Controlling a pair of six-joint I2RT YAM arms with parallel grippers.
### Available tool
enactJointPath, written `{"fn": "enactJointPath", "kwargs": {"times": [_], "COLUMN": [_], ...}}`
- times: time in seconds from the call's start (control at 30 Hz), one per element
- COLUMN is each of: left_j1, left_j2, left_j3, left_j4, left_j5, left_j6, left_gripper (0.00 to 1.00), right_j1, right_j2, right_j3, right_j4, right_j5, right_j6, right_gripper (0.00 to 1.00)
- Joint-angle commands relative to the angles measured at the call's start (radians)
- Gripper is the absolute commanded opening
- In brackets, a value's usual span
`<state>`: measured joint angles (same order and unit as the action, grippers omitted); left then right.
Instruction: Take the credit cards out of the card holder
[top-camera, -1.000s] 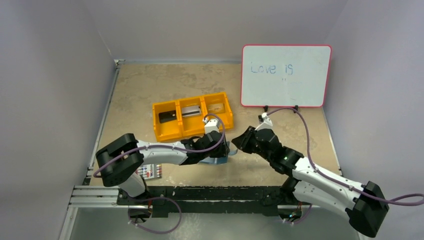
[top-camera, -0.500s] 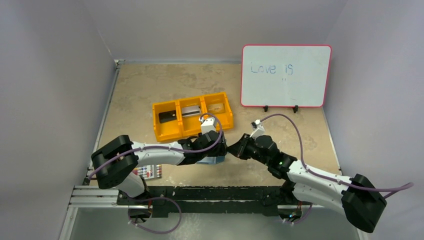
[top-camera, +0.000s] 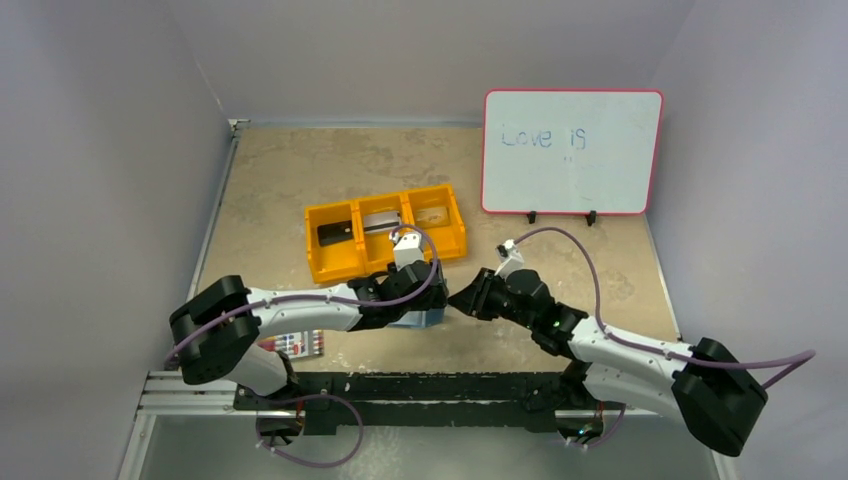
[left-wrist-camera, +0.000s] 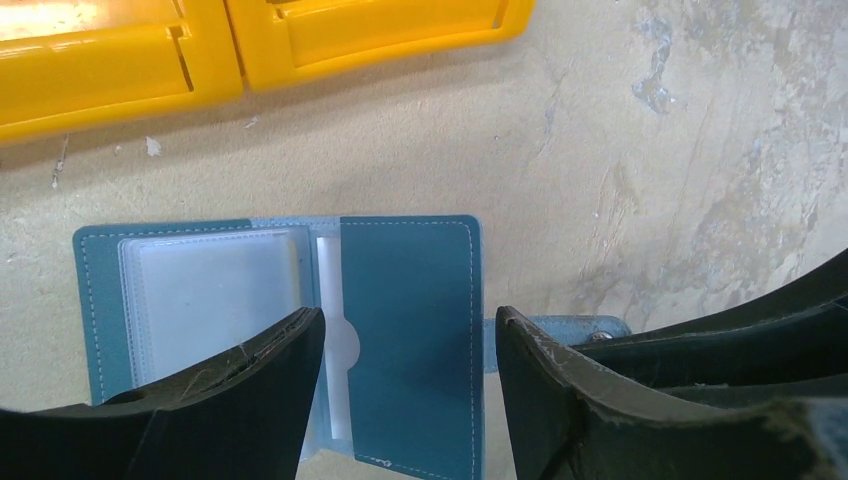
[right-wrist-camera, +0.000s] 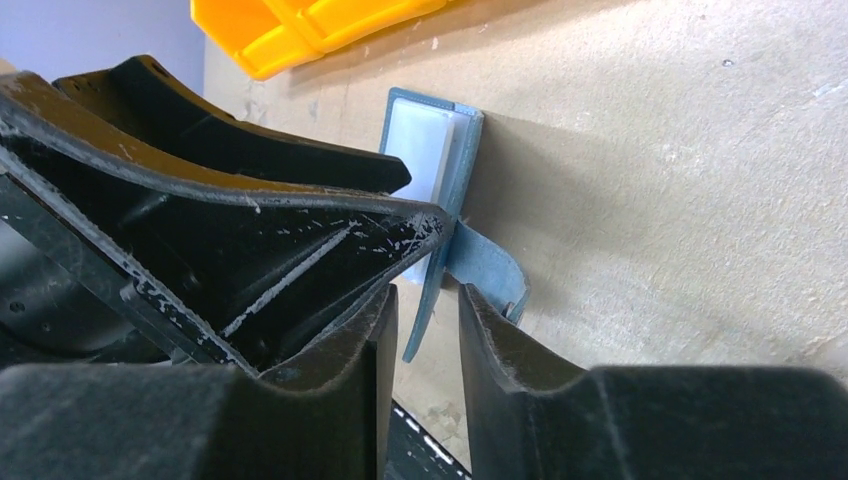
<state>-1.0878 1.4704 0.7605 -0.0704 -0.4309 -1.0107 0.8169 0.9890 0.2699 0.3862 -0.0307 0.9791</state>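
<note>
The teal card holder (left-wrist-camera: 405, 330) lies open on the table, clear pockets (left-wrist-camera: 210, 300) on its left half and a pale strip at the slot by the spine. In the top view the card holder (top-camera: 420, 320) sits just in front of the bin. My left gripper (left-wrist-camera: 410, 318) is open, its fingers straddling the right flap from above; it also shows in the top view (top-camera: 425, 300). My right gripper (right-wrist-camera: 428, 292) is open a little, with the flap's raised edge (right-wrist-camera: 425, 320) between its fingers, not pinched, and the snap tab (right-wrist-camera: 490, 270) beside it. Black (top-camera: 335, 232), silver (top-camera: 380, 222) and tan (top-camera: 432, 214) credit cards lie in the bin.
The orange three-compartment bin (top-camera: 385, 264) stands just behind the holder, and its front wall (left-wrist-camera: 250, 50) shows in the left wrist view. A whiteboard (top-camera: 570, 150) stands at the back right. A pack of markers (top-camera: 300, 343) lies by the left arm's base. Both grippers crowd the same spot.
My right gripper has moved left, up to the holder's right edge. My left arm has shifted a little to the left above the holder.
</note>
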Motion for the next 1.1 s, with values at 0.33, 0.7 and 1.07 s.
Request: {"fn": "enactJointPath", "kwargs": {"times": [0.33,0.7,1.07], "left_j1": [-0.001,0.0,0.001], "left_j2": [-0.064,-0.176,-0.226], "left_j3": [0.0,-0.022,-0.144], "left_j4": [-0.011,-0.139,-0.166], "left_j5": [-0.071,-0.21,-0.188], "left_j6": [-0.012,-0.038,-0.077], "left_gripper": [0.62,0.65,0.66], "right_j1": [-0.001,-0.001,-0.001], "right_j2": [0.052,0.21,0.311], "right_j3": [-0.026,0.038,0.055], "right_j4": [0.181,0.151,0.021], "right_j5": [-0.099,-0.023,-0.082], "right_j6": [-0.031,-0.014,-0.101], "right_gripper": [0.44,0.17,0.0]}}
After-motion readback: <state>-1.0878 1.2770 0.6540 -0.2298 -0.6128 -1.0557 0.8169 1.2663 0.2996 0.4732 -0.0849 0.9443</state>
